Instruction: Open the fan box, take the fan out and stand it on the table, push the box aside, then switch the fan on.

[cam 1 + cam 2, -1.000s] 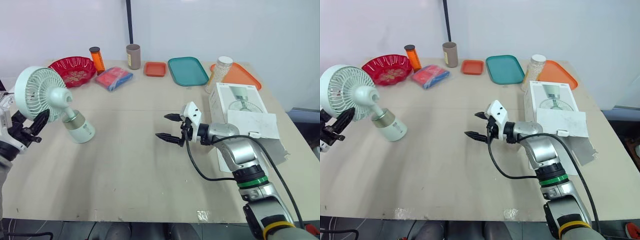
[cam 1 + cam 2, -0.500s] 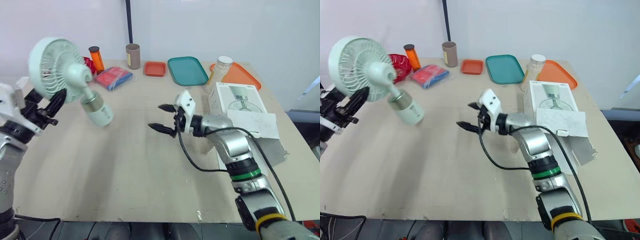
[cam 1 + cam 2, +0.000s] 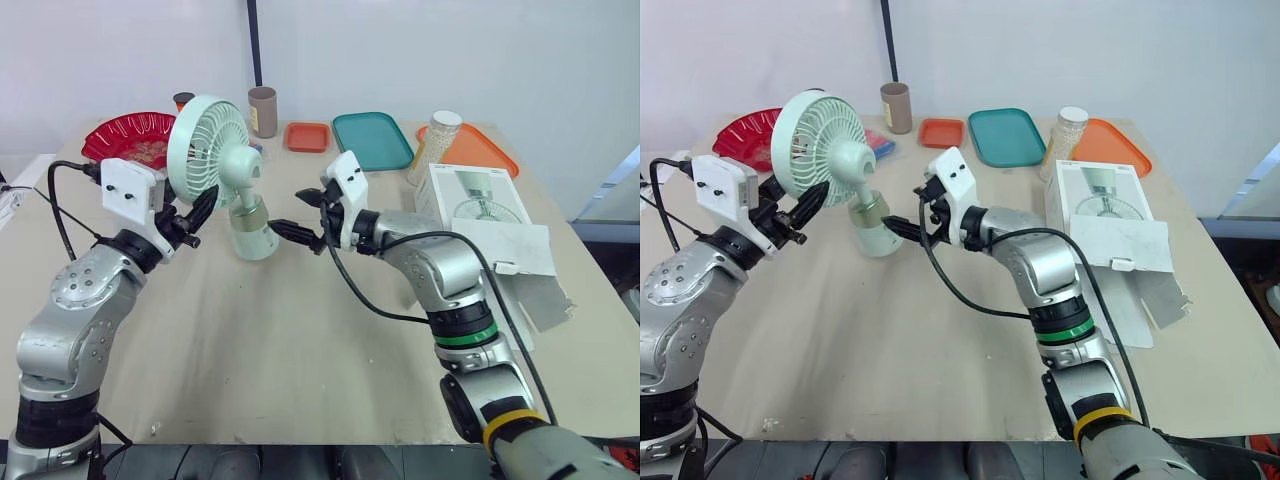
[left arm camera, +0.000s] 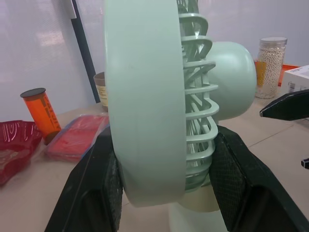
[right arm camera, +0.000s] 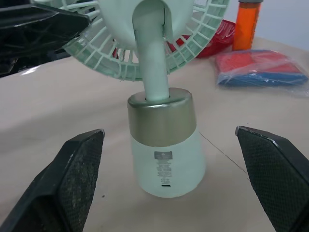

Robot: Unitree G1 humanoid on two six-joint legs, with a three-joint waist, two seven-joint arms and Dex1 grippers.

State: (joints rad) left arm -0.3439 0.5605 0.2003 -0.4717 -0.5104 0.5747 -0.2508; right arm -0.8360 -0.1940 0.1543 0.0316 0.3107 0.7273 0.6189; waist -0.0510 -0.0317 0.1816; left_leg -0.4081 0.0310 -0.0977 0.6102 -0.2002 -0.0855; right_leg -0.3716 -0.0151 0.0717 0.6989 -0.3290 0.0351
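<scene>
1. Change: the fan [image 3: 215, 150] has travelled from the far left of the frame a second ago to upper centre. The right gripper [image 3: 288, 211] has advanced from mid-frame to meet it.
2. Left gripper [image 4: 163, 145]: fingers clamped on the rim of the fan head, one on each face. The fan is carried tilted, head toward upper left, base toward centre.
3. Right gripper: fingers wide apart, one on each side of the fan base, not touching it.
4. Fan base: held in the air, clear of the table [image 3: 300, 350].
5. Task status, as judged: the box [image 3: 475, 205] lies open at centre right and the fan is out. The standing step is in hand. Pushing the box aside and switching on remain.
6. Likely next need: bring the fan upright and seat the base flat. The right gripper is placed to steady the base.
7. Open room: the centre and lower half of the frame are bare table, enough for standing the fan.
8. Obstructions along the upper edge: bowl [image 3: 125, 140], cup [image 3: 264, 110], teal tray [image 3: 372, 140], jar [image 3: 435, 140].
9. Edge caution: the box flap lies near the table's right edge. Pushing that way leaves little margin.
</scene>
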